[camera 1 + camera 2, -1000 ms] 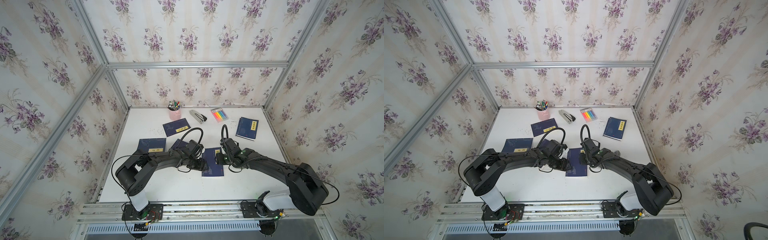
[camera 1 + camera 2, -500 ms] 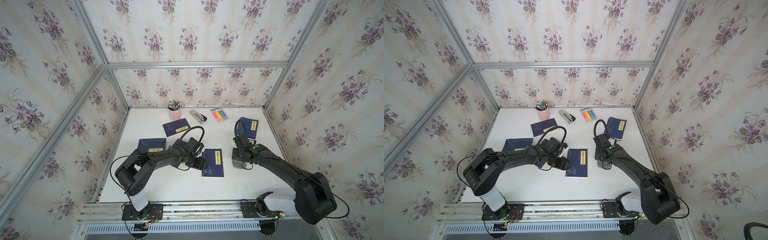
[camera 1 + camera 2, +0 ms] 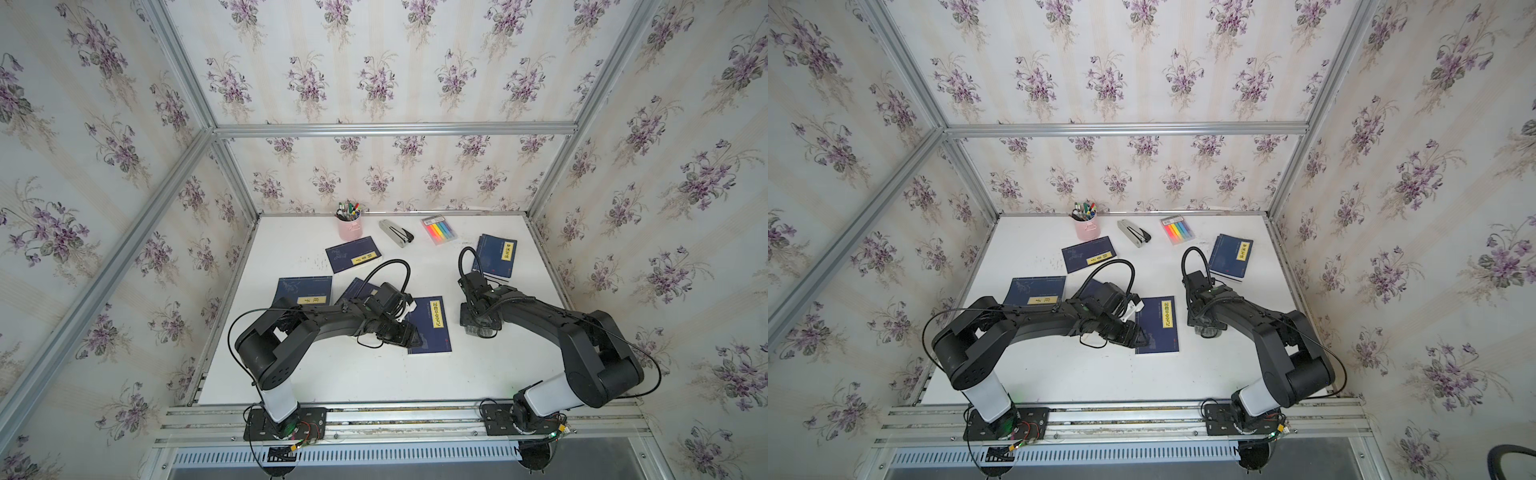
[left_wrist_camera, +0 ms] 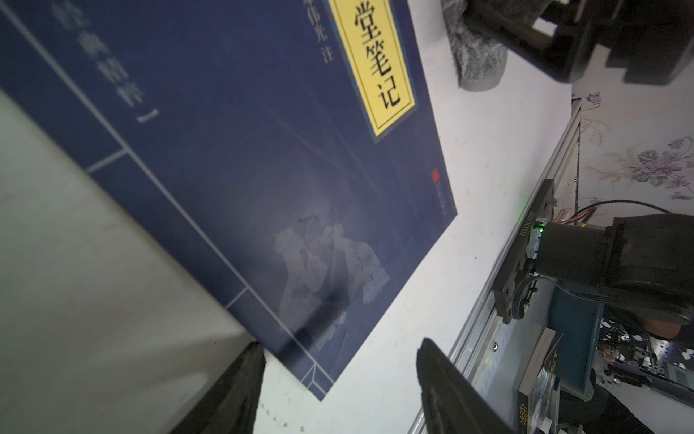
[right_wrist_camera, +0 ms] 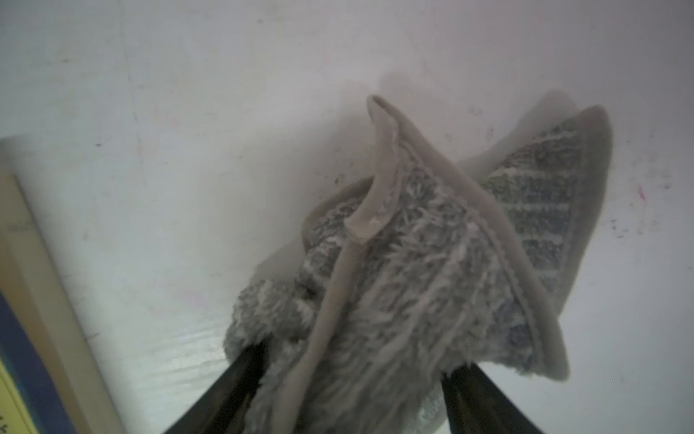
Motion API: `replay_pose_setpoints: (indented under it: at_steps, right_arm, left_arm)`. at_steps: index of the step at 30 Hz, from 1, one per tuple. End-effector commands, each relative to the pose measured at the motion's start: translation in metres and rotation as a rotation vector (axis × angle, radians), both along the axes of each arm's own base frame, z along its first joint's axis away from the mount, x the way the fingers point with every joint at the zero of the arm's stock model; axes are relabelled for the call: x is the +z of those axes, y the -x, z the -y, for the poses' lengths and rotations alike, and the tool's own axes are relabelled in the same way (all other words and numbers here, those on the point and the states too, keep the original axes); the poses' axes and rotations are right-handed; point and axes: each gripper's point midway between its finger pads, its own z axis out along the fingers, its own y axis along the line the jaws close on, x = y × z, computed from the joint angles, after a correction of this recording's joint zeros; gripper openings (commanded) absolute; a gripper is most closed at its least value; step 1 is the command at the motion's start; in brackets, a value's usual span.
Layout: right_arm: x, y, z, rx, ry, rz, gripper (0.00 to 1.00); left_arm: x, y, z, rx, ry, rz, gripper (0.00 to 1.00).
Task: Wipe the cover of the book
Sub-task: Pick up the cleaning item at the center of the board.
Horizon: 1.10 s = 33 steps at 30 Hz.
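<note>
The dark blue book [image 3: 430, 324] [image 3: 1156, 324] with a yellow title label lies flat in the middle of the white table. My left gripper [image 3: 415, 338] [image 4: 338, 360] is low at the book's near left corner and open; that corner lies between its fingers. A grey fluffy cloth [image 3: 482, 331] [image 5: 413, 263] rests on the table just right of the book. My right gripper [image 3: 478, 326] [image 5: 356, 360] points down over the cloth. Its fingers are spread wide on either side of the uncompressed bunch.
Three more blue books [image 3: 353, 254] [image 3: 303, 291] [image 3: 496, 253] lie around, and another [image 3: 357, 289] is partly under the left arm. A pink pen cup [image 3: 349, 226], a stapler [image 3: 395, 233] and a highlighter pack [image 3: 439, 229] stand along the back.
My right arm has moved from over the book's cover to the cloth on the table on its right, and its fingers have spread wider. The left gripper has stayed at the book's corner.
</note>
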Motion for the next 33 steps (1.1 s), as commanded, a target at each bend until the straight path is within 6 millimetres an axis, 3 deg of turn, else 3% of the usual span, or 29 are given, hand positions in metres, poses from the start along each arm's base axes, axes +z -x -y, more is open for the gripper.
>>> replay_pose_setpoints:
  at_steps: [1,5,8,13,18,24,29,30,33]
  right_arm:
    - [-0.013,0.0,-0.001,-0.006,-0.009,-0.016,0.73]
    - [-0.009,0.0,-0.002,-0.005,-0.02,-0.003,0.71]
    - [0.009,-0.006,-0.006,0.014,-0.045,0.045,0.73]
    - [0.033,-0.016,-0.002,0.015,-0.043,0.117,0.87]
    - [0.023,-0.018,0.009,-0.032,-0.051,0.109,0.89]
    - [-0.004,-0.011,0.015,-0.069,-0.082,0.059,0.88]
    - [-0.015,-0.005,0.007,-0.058,-0.134,0.034,0.78]
    - [-0.017,-0.004,0.007,-0.057,-0.141,0.031,0.72]
    - [-0.02,-0.002,0.004,-0.052,-0.166,0.031,0.41]
  left_arm:
    - [0.014,-0.002,0.016,-0.01,0.089,0.003,0.66]
    - [0.021,-0.004,0.015,-0.013,0.083,0.023,0.66]
    - [0.027,-0.009,0.009,-0.011,0.049,0.057,0.66]
    - [0.038,-0.016,-0.001,-0.011,0.004,0.104,0.67]
    - [0.049,-0.023,-0.01,-0.007,-0.003,0.135,0.67]
    - [0.054,-0.043,-0.019,-0.006,-0.053,0.186,0.67]
    - [0.066,-0.066,-0.017,-0.036,-0.092,0.243,0.67]
    - [0.067,-0.069,-0.015,-0.04,-0.089,0.245,0.67]
    - [0.066,-0.079,-0.008,-0.058,-0.079,0.238,0.67]
